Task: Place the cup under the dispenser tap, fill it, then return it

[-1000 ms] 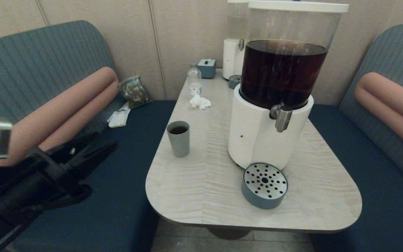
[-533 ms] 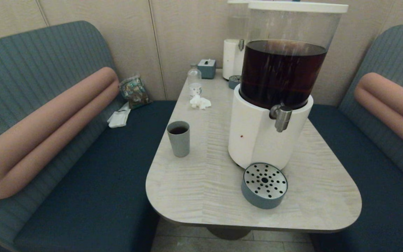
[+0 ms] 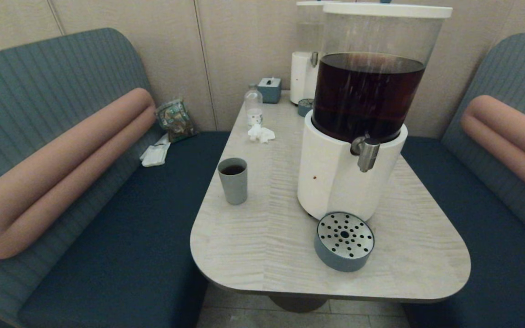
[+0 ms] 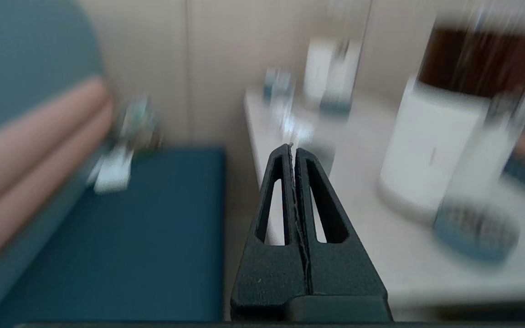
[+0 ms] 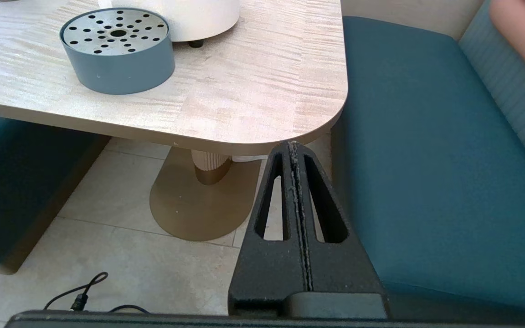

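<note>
Left gripper [image 4: 293,148] hangs pressed closed and empty off the table's left; the cup [image 3: 233,180], holding dark liquid, stands clear of the dispenser tap [image 3: 366,154], seemingly returned. Right gripper [image 5: 293,146], likewise closed, sits parked below the table [image 5: 262,86].

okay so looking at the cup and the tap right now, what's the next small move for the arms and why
Probably none beyond parking. The cup stands upright on the table, clear of the dispenser tap, with dark liquid inside. The left end effector is shut and empty off the table; the right end effector is shut below the table corner.
</note>
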`<state>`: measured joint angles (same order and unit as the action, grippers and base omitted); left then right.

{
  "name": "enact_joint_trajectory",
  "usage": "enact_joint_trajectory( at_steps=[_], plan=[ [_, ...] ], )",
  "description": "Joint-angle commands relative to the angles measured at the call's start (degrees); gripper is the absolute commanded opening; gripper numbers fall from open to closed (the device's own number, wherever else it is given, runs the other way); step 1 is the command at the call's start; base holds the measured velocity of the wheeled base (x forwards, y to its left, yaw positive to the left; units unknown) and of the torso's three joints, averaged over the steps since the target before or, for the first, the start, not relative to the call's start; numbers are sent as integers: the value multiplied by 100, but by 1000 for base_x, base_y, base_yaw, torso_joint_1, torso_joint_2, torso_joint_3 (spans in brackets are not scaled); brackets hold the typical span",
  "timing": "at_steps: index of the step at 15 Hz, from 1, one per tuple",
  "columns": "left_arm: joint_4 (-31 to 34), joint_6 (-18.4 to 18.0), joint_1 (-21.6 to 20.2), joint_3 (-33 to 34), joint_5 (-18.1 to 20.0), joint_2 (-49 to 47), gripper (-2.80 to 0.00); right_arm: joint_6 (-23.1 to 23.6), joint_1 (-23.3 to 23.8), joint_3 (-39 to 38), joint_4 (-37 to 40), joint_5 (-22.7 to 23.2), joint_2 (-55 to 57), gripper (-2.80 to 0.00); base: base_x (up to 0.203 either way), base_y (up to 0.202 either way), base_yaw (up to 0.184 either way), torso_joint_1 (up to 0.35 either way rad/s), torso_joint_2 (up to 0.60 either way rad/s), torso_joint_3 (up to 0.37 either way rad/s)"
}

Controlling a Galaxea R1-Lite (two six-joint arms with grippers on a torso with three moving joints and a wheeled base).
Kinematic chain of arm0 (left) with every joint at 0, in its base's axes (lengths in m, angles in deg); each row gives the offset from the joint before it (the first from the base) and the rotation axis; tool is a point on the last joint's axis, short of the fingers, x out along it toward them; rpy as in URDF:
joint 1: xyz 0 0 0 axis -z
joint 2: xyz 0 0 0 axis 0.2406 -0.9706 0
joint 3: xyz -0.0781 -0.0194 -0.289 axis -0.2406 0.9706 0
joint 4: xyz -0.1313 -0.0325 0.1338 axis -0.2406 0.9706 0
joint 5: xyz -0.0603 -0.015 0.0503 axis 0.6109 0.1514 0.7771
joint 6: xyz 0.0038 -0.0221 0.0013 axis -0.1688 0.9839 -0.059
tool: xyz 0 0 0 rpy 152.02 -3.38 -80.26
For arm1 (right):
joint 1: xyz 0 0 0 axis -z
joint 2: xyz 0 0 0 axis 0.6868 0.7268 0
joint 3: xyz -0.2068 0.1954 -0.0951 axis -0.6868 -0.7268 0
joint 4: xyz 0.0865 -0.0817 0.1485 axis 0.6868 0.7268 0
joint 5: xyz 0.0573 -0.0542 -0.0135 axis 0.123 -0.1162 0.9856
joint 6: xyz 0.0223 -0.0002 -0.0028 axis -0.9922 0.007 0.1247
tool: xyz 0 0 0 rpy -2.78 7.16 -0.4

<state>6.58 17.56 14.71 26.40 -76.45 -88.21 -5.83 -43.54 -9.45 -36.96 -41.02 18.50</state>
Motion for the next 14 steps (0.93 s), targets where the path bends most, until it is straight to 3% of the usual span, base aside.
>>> enact_joint_trajectory(
  at_steps=[1, 2, 4, 6, 14],
  plan=[
    [1583, -252, -7, 71, -120, 1147, -280, 3, -2, 0, 0, 5, -11, -280, 0, 0, 0, 0, 0, 0],
    [1996, -413, -8, 307, -338, 1354, -280, 3, -2, 0, 0, 5, -11, -280, 0, 0, 0, 0, 0, 0],
    [1999, -516, -9, 993, -586, 1385, -280, 3, -2, 0, 0, 5, -11, -280, 0, 0, 0, 0, 0, 0],
    [2241, -473, -9, 1110, -867, 1385, -280, 3, 7, 0, 0, 5, -11, -280, 0, 0, 0, 0, 0, 0],
    [2248, -398, -18, 1109, -861, 1385, -280, 3, -2, 0, 0, 5, -11, -280, 0, 0, 0, 0, 0, 0]
  ],
)
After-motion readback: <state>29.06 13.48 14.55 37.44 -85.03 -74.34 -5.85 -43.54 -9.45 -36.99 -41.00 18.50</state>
